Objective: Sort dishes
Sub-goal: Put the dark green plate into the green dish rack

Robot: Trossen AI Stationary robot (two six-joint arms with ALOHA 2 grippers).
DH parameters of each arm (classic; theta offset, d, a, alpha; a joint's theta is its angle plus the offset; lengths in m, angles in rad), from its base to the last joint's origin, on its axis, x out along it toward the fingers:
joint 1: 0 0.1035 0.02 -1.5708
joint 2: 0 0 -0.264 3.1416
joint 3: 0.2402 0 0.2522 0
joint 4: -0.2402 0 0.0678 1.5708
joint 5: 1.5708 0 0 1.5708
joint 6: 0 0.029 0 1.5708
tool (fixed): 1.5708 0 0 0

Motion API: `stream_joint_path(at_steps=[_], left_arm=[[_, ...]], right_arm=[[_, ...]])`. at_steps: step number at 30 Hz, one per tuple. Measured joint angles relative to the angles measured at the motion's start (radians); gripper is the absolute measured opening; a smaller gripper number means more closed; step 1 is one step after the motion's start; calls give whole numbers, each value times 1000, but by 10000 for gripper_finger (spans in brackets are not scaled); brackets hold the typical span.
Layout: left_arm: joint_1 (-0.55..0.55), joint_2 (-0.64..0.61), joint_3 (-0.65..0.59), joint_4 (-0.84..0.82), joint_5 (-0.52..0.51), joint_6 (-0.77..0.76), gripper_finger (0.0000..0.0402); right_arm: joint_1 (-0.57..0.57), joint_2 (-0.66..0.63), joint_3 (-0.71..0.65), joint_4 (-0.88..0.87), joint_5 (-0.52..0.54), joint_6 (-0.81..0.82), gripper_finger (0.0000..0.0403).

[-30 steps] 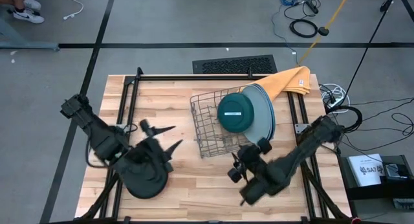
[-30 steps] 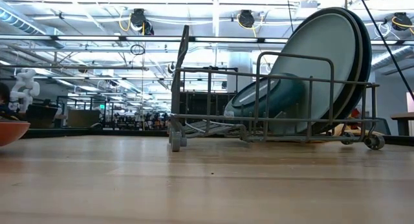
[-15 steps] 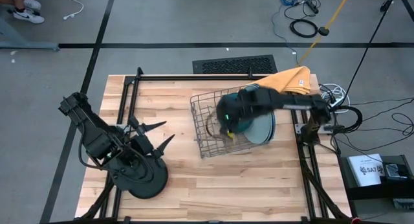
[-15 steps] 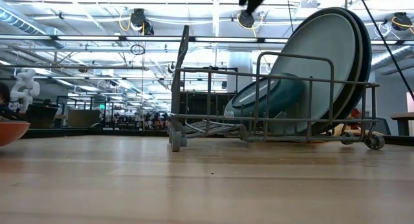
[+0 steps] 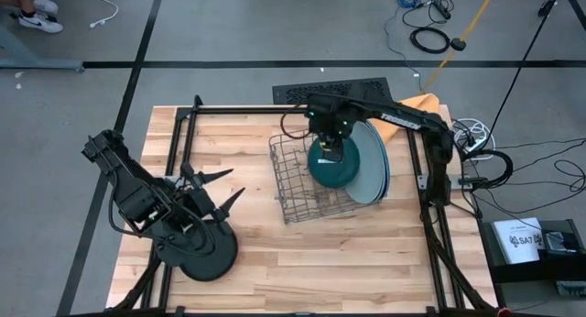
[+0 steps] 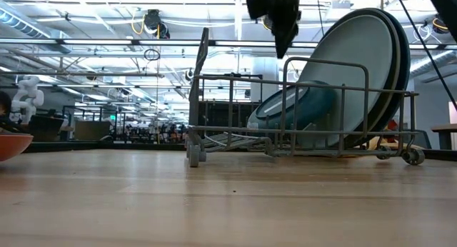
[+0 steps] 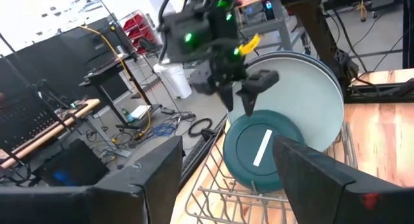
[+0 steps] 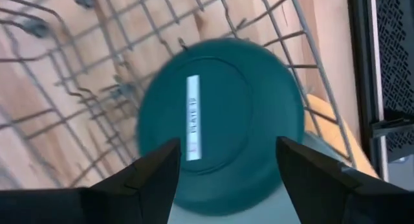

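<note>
A wire rack [image 5: 288, 175] stands on the table's far right part. Large pale plates [image 5: 377, 161] stand on edge in it, leaning back. A dark teal plate [image 5: 331, 166] leans against them, its lower rim in the rack [image 6: 296, 111]. My right gripper [image 5: 332, 145] hangs open above the teal plate, pointing down, its fingers apart over the plate [image 8: 220, 133] and clear of it [image 6: 282, 33]. My left gripper [image 5: 220, 191] stays open at the table's left, above a bowl that is black inside. The bowl's orange-red outside [image 6: 11, 143] shows at the left edge of the low view.
A yellow-orange cloth [image 5: 417, 111] lies behind the rack at the far right corner. Bare wood [image 5: 311, 262] stretches along the near edge between the arms. The rack's left half [image 5: 295, 193] holds no plates.
My right gripper has swung from the near right part of the table toward the far edge, over the rack, and turned until it points down above the dark teal plate. The plates have not moved.
</note>
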Motion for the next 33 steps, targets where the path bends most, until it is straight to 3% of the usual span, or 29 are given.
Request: stream_joint_path(at_steps=[11,33], left_arm=[[0,0,0,-4,22,-6,240],[0,0,0,-6,61,-7,240]], right_arm=[[-82,128,0,-1,-21,-134,247],[-210,145,-23,0,-155,-139,247]])
